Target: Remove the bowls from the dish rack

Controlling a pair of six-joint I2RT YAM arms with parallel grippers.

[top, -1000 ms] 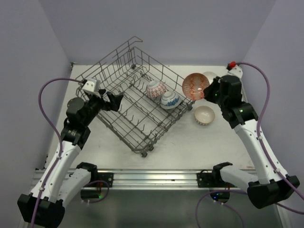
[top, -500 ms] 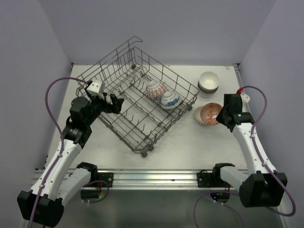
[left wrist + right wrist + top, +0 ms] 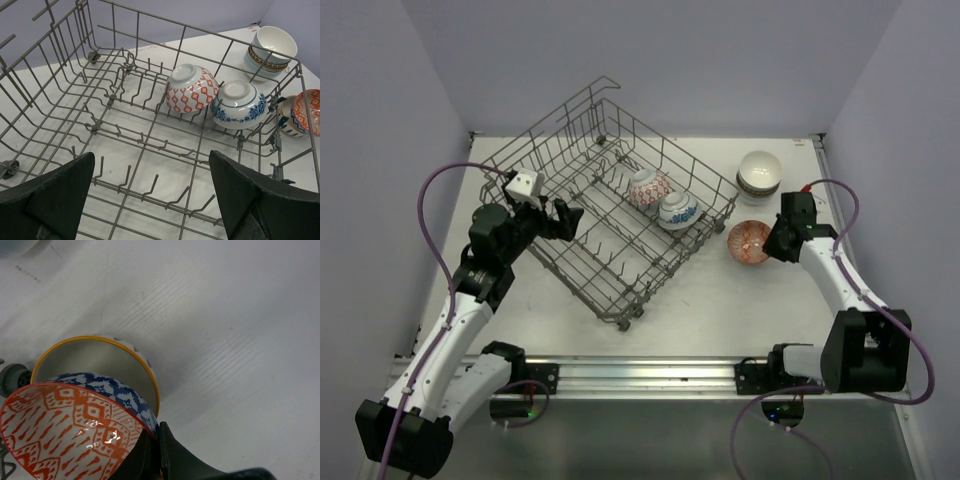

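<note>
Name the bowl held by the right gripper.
The red-lined bowl, blue-patterned outside, pinched at its rim over the yellow-rimmed bowl; two others sit in the dish rack.

The grey wire dish rack (image 3: 610, 250) stands turned cornerwise. Inside it a red-patterned bowl (image 3: 191, 94) and a blue-flowered bowl (image 3: 238, 105) lie upside down, side by side. Outside, to the right, a stack of bowls (image 3: 759, 173) stands upright, with a white one on top. Nearer, a red-and-blue bowl (image 3: 75, 432), red inside, leans tilted in a yellow-rimmed bowl (image 3: 95, 360).
</note>
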